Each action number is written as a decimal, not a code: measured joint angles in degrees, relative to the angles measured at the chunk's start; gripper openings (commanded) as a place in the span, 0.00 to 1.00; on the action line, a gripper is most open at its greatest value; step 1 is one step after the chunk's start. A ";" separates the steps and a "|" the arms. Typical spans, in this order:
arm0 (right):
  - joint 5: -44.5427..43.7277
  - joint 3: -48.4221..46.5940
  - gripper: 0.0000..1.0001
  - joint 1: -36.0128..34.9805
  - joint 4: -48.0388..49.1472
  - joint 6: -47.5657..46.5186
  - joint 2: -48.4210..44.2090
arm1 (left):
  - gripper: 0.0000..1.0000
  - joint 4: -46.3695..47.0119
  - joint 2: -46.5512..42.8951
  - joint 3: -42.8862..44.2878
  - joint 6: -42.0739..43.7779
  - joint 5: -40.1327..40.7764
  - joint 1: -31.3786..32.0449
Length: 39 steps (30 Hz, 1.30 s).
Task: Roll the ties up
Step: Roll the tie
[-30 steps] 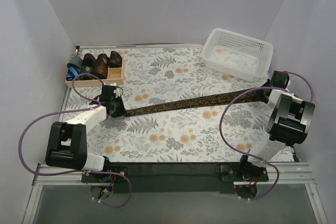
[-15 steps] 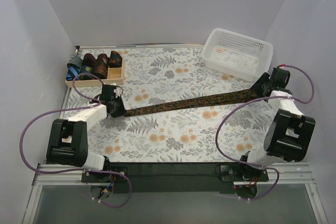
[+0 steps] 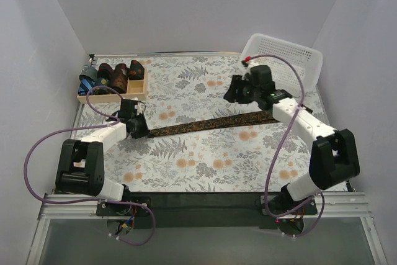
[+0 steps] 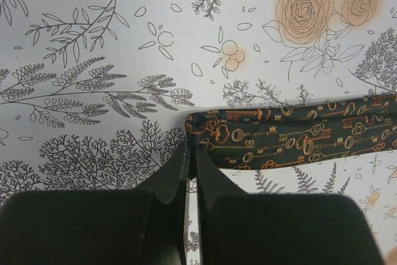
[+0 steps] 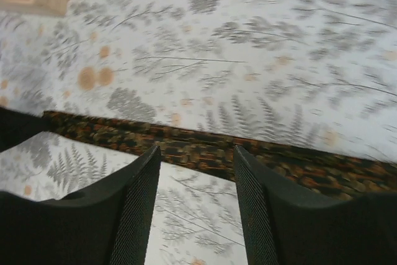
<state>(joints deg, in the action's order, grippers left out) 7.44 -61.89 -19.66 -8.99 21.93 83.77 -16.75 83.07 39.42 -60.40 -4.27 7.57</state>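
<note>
While the narrow end of the dark, key-patterned necktie (image 3: pixel 211 121) is clamped between the closed fingers of the left pincer (image 4: pixel 191 154) at about 8 o'clock on the floral surface (image 3: pixel 198 166), the rest of the tie is laid flat in a straight band running toward 3 o'clock. The right pincer (image 5: pixel 196 153) is held above the band's right half, its fingers apart and nothing gripped. Rolled ties (image 3: pixel 118 76) are seen in the wooden tray (image 3: pixel 111 97) at 10 o'clock, and a white mesh basket (image 3: pixel 291 51) is seen at 1 o'clock.
</note>
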 measured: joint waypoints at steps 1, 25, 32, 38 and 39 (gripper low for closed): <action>0.72 -1.33 0.48 -2.99 0.44 0.13 1.79 | 0.00 -0.02 0.00 0.02 0.00 -0.02 0.00; 23.74 -26.53 0.74 -25.53 5.77 -28.94 35.82 | 0.45 -0.94 -0.42 0.59 -0.35 -0.81 -0.02; 24.63 -34.40 0.72 -28.17 -2.23 -39.85 42.21 | 0.49 -2.60 -3.06 1.29 -1.70 0.28 -0.02; 24.30 -38.77 0.69 -30.03 -7.23 -45.83 46.23 | 0.49 -3.43 -5.38 2.08 -2.71 1.42 -0.02; 24.20 -39.28 0.68 -30.29 -7.72 -46.45 46.73 | 0.49 -3.65 -5.57 2.12 -2.78 1.60 -0.02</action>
<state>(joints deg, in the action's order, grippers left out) 31.64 -101.16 -49.95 -16.71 -24.51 130.50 -20.40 77.49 41.54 -63.18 -2.68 7.55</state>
